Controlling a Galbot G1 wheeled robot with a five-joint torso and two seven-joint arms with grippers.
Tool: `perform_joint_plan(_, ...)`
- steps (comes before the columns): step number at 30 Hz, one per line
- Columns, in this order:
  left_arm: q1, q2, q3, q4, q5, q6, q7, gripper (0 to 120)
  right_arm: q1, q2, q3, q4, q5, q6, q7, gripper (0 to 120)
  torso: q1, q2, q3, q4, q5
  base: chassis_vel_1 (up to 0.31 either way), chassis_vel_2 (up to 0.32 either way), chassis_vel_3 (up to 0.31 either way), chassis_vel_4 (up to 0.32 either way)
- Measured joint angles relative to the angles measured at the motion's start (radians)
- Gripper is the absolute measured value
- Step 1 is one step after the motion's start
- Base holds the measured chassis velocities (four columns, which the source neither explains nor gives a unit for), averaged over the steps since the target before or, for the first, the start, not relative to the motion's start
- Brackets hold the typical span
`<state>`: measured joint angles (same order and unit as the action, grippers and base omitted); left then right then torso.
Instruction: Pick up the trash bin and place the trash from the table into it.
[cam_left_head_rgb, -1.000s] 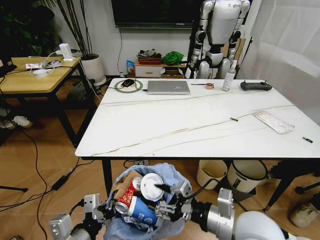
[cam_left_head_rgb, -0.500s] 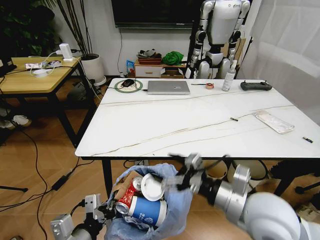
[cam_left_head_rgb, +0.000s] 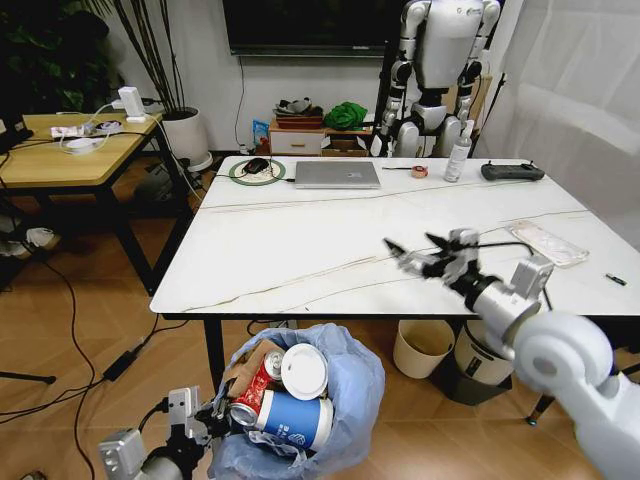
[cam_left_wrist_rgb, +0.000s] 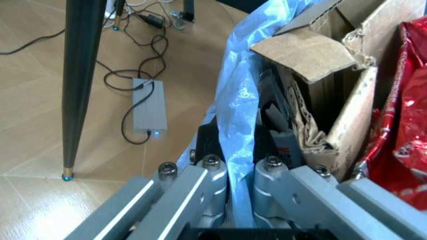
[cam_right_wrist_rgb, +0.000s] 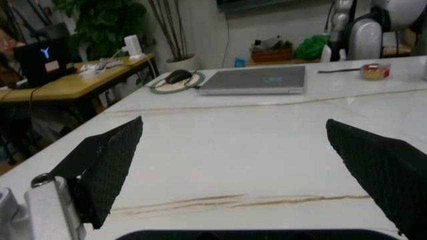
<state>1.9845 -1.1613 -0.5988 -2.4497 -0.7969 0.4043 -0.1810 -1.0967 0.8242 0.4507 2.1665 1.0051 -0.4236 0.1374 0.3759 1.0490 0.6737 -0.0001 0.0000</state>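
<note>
Crinkly light-blue plastic lines the trash bin (cam_left_head_rgb: 330, 400), which is held upright below the near edge of the table (cam_left_head_rgb: 330, 245), mouth facing up, its rim pinched at the near-left side by the left gripper (cam_left_head_rgb: 195, 425). In the left wrist view the left gripper (cam_left_wrist_rgb: 233, 165) is seen closed narrow on the bag film, with the blue plastic drawn between its two metal fingers (cam_left_wrist_rgb: 193, 180).

Contents noted in the bin: brown cardboard (cam_left_head_rgb: 245, 365) standing on edge against the left wall, also seen torn and folded in the left wrist view (cam_left_wrist_rgb: 313, 55); a crushed red can (cam_left_head_rgb: 262, 378) lying aslant; a blue-white paper cup (cam_left_head_rgb: 290, 420) on its side, long axis running left to right with its base toward the right; a white round lid (cam_left_head_rgb: 304, 371) lying face up on top.

One clear flat plastic package (cam_left_head_rgb: 546, 243) is left on the table near the right edge, long axis running diagonally from far-left to near-right.

Right gripper (cam_left_head_rgb: 420, 255) is held above the table, to the left of the package and apart from it, the arm reaching in from the lower right with forearm roughly level. Its black fingers (cam_right_wrist_rgb: 107, 160) are spread wide and nothing is between them
</note>
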Motion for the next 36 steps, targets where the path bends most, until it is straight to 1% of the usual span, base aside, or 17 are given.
perform_joint_plan(1,0.001,-0.001,0.0,-0.001,0.0,0.0,0.001,0,0.001,0.001,0.005,-0.01,0.0,0.025,0.003,100,0.0,0.0,0.0,-0.0001,0.0,0.0,0.0,0.0,0.0)
perform_joint_plan(2,0.001,-0.002,0.0,-0.001,0.0,-0.002,0.002,0,-0.001,0.003,0.011,-0.039,-0.004,0.112,0.006,100,0.0,0.0,0.0,0.0,-0.0001,0.0,0.0,0.0,0.0)
perform_joint_plan(3,0.001,-0.002,0.0,-0.001,0.0,-0.002,0.002,0,-0.001,0.003,0.011,-0.039,-0.004,0.112,0.006,100,0.0,0.0,0.0,0.0,-0.0001,0.0,0.0,0.0,0.0)
perform_joint_plan(5,-0.001,-0.002,0.0,0.0,0.0,-0.003,0.003,0,-0.006,0.014,0.034,-0.077,-0.01,0.179,0.012,100,0.0,0.0,0.0,0.0,0.0001,0.0,0.0,0.0,0.0)
perform_joint_plan(12,-0.009,0.001,-0.002,0.008,-0.011,-0.004,0.004,0,-0.082,0.041,0.148,-0.123,-0.043,0.197,-0.026,100,0.0,0.0,0.0,0.0,0.0,0.0,0.0,0.0,0.0)
perform_joint_plan(17,-0.025,0.004,-0.003,0.022,-0.026,-0.004,0.004,0,-0.222,0.071,0.301,-0.139,-0.129,0.256,-0.204,100,0.0,0.0,0.0,-0.0001,-0.0003,0.0,0.0,0.0,0.0)
perform_joint_plan(18,-0.025,0.004,-0.003,0.022,-0.026,-0.004,0.004,0,-0.222,0.071,0.301,-0.139,-0.129,0.256,-0.204,100,0.0,0.0,0.0,-0.0001,-0.0003,0.0,0.0,0.0,0.0)
perform_joint_plan(21,-0.035,0.001,0.005,0.036,-0.032,-0.005,0.007,0,-0.314,0.129,0.404,-0.127,-0.19,0.281,-0.259,100,0.0,0.0,0.0,0.0,0.0004,0.0,0.0,0.0,0.0)
perform_joint_plan(22,-0.04,-0.001,0.008,0.041,-0.033,-0.007,0.009,0,-0.341,0.153,0.433,-0.124,-0.204,0.291,-0.278,100,0.0,0.0,0.0,-0.0001,-0.0007,0.0,0.0,0.0,0.0)
perform_joint_plan(24,-0.042,-0.002,0.01,0.044,-0.033,-0.007,0.011,0,-0.359,0.174,0.45,-0.123,-0.212,0.302,-0.289,100,0.0,0.0,0.0,-0.0001,-0.0009,0.0,0.0,0.0,0.0)
perform_joint_plan(25,-0.045,-0.002,0.012,0.048,-0.033,-0.009,0.013,0,-0.381,0.201,0.467,-0.123,-0.222,0.314,-0.297,100,0.0,0.0,0.0,0.0,-0.0006,0.0,0.0,0.0,0.0)
perform_joint_plan(26,-0.047,-0.002,0.015,0.054,-0.031,-0.012,0.017,0,-0.417,0.258,0.5,-0.121,-0.244,0.335,-0.312,100,0.0,0.0,0.0,0.0,0.0007,0.0,0.0,0.0,0.0)
perform_joint_plan(28,-0.049,0.001,0.017,0.059,-0.031,-0.014,0.022,0,-0.46,0.335,0.543,-0.116,-0.284,0.359,-0.336,100,0.0,0.0,0.0,-0.0003,-0.0003,0.0,0.0,0.0,0.0)
perform_joint_plan(29,-0.049,0.002,0.017,0.061,-0.03,-0.015,0.024,0,-0.473,0.363,0.557,-0.114,-0.299,0.369,-0.349,100,0.0,0.0,0.0,-0.0006,-0.0001,0.0,0.0,0.0,0.0)
perform_joint_plan(30,-0.049,0.002,0.017,0.061,-0.03,-0.015,0.024,0,-0.473,0.363,0.557,-0.114,-0.299,0.369,-0.349,100,0.0,0.0,0.0,-0.0006,-0.0001,0.0,0.0,0.0,0.0)
perform_joint_plan(34,-0.048,-0.002,0.018,0.063,-0.028,-0.019,0.032,0,-0.505,0.47,0.596,-0.102,-0.347,0.413,-0.411,100,0.0,0.0,0.0,-0.0001,-0.0003,0.0,0.0,0.0,0.0)
perform_joint_plan(36,-0.048,0.002,0.017,0.063,-0.028,-0.021,0.034,0,-0.512,0.49,0.596,-0.101,-0.36,0.422,-0.416,100,0.0,0.0,0.0,0.0,-0.0002,0.0,0.0,0.0,0.0)
